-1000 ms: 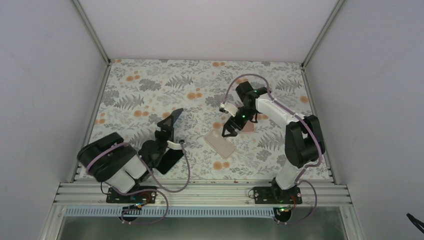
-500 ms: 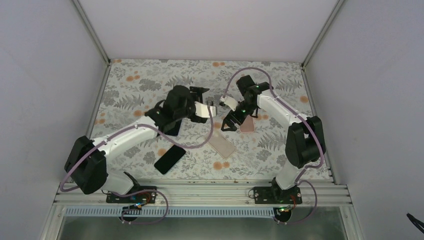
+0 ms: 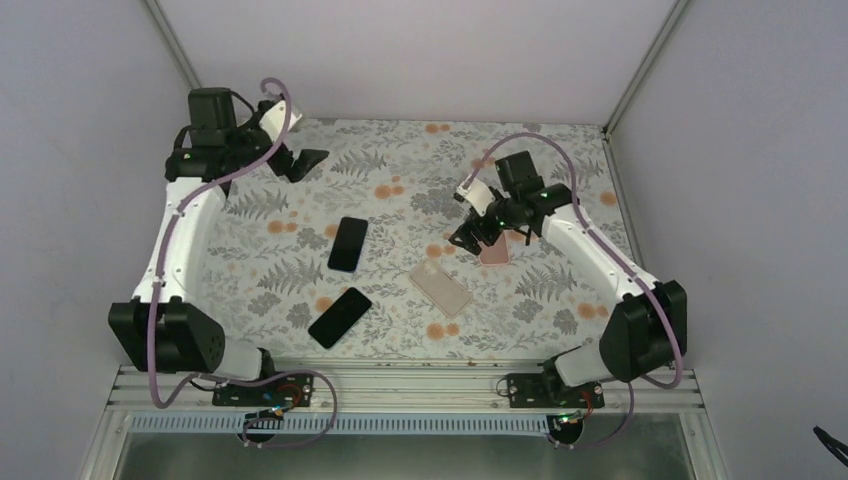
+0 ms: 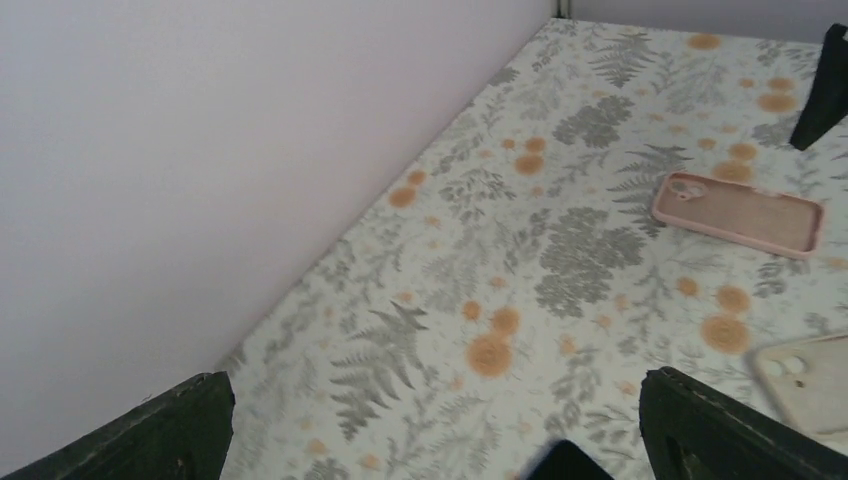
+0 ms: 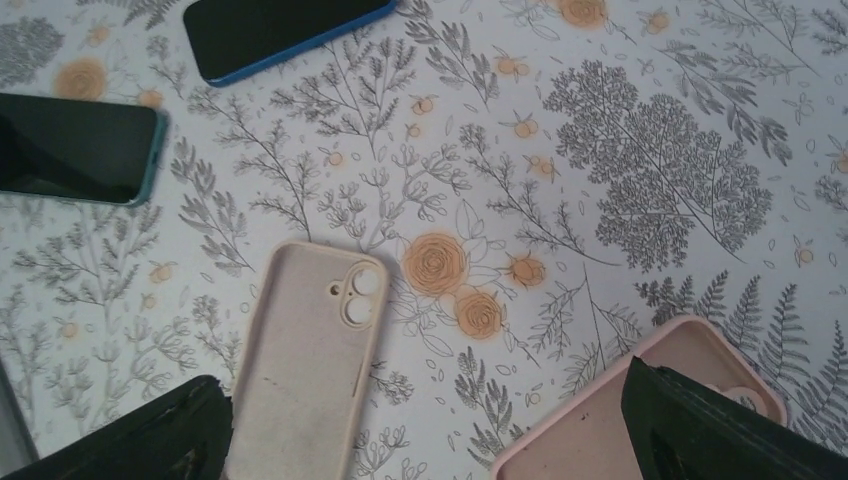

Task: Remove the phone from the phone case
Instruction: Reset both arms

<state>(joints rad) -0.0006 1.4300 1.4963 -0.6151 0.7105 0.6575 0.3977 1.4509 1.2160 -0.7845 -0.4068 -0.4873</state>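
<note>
Matte beige case [image 5: 305, 360] (rounded corners), glossy black slab phones [image 3: 347, 243]

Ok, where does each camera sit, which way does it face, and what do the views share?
Top external: above and behind the bases, looking down on the table; shows left gripper and right gripper.
Left wrist: high at the far-left corner, looking across the table; left fingers at the bottom corners.
Right wrist: close above, looking down; right fingers below.
Shared: all see the beige case and pink case.
</note>
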